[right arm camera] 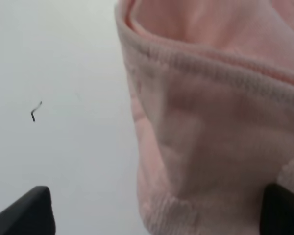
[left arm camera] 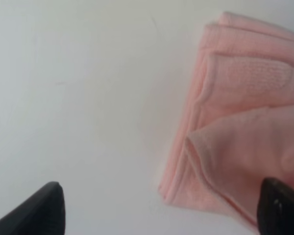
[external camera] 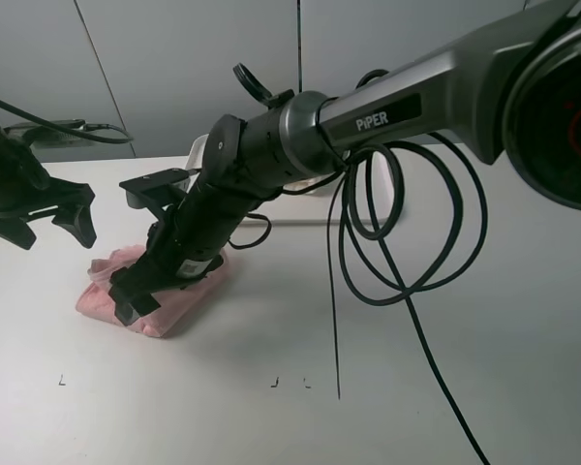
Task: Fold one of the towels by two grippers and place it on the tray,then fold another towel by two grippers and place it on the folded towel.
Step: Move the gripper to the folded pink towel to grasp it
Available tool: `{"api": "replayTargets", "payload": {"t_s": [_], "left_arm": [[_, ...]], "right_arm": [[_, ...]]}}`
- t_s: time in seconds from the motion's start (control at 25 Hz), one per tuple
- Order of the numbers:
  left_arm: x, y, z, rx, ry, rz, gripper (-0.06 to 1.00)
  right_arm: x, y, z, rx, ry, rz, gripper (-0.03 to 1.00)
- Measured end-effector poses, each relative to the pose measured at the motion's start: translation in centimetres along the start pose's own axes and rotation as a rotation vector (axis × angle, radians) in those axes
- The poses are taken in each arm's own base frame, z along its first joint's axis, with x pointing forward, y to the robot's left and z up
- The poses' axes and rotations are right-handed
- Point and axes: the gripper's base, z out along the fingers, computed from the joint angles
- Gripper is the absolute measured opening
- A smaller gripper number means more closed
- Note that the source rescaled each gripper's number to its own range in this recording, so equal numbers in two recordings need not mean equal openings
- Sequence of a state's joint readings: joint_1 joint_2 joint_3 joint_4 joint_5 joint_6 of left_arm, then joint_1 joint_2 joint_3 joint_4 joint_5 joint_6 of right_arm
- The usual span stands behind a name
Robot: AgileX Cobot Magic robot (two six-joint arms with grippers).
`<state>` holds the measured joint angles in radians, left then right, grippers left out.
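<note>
Exterior high shows one pink towel [external camera: 169,295] lying folded on the white bench [external camera: 271,417], left of the middle, with my right arm reaching across and its fingers [external camera: 128,302] down on the towel's near-left edge. I count one towel only; a second I cannot find. A pale tray [external camera: 201,147] edge peeks out behind my right arm, mostly hidden. My left fingers [external camera: 53,225] hang just beside the towel's far-left corner, spread apart and holding nothing; the left wrist view agrees, with both tips [left arm camera: 36,210] wide and the folded layers between and ahead of them. On the right wrist view the tips [right arm camera: 24,213] also stand wide, the cloth bulging between them, so I judge them apart and not yet pinching.

The towel looks soft, light and limp; its layers will slide and sag if lifted from one point. I would pinch through all stacked hems at two corners.
</note>
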<state>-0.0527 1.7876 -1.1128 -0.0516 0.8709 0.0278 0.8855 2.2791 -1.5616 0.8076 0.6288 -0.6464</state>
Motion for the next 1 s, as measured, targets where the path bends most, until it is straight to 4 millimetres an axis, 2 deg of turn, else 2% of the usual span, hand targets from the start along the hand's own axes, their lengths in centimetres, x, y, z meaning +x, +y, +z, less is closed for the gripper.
{"api": "replayTargets", "payload": {"t_s": [0.4,0.6,0.8,1.0], "left_arm": [[0.0,0.0,0.0,0.0,0.0,0.0,1.0],[0.0,0.0,0.0,0.0,0.0,0.0,1.0],[0.0,0.0,0.0,0.0,0.0,0.0,1.0],[0.0,0.0,0.0,0.0,-0.005,0.0,1.0]], "right_arm": [[-1.0,1.4,0.5,-0.016,-0.119,0.01,0.9],[-1.5,1.3,0.4,0.005,-0.159,0.021,0.9],[-1.7,1.0,0.4,0.041,-0.176,0.018,0.85],[-1.6,2.0,0.9,0.067,-0.178,-0.026,0.84]]}}
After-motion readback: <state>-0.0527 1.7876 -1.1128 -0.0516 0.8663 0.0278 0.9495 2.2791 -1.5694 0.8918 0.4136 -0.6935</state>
